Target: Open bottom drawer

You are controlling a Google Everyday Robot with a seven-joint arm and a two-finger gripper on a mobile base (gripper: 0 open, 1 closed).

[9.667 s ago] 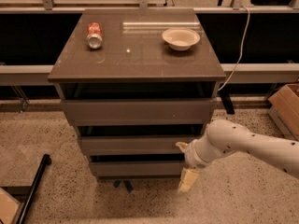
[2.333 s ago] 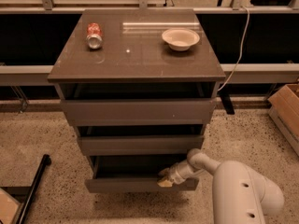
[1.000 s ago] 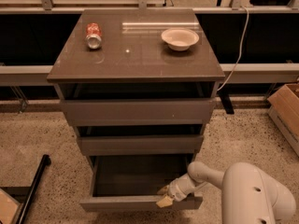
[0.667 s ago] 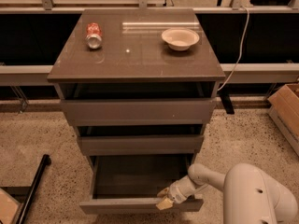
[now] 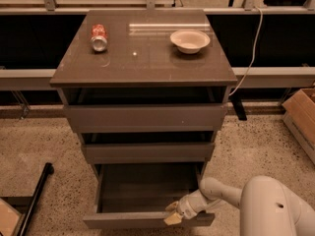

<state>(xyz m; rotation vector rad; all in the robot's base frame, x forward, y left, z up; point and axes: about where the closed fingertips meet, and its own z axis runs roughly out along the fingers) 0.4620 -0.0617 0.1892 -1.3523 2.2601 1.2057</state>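
The bottom drawer (image 5: pixel 147 219) of the grey-brown cabinet (image 5: pixel 142 63) stands pulled far out toward me, its dark inside (image 5: pixel 147 186) showing and nothing visible in it. My gripper (image 5: pixel 173 214) is at the top edge of the drawer front, right of its middle, at the end of the white arm (image 5: pixel 231 195) that comes in from the lower right. The middle drawer (image 5: pixel 147 152) and the top drawer (image 5: pixel 145 117) sit pushed in above.
A red can (image 5: pixel 99 37) lies on its side and a beige bowl (image 5: pixel 190 40) stands on the cabinet top. A cardboard box (image 5: pixel 301 114) is at the right edge, a black bar (image 5: pixel 35 195) lies on the speckled floor at lower left, and a cable (image 5: pixel 251 48) hangs right.
The bottom drawer went from shut to pulled far out, drawn toward me by the gripper. Over the last second it has hardly moved further.
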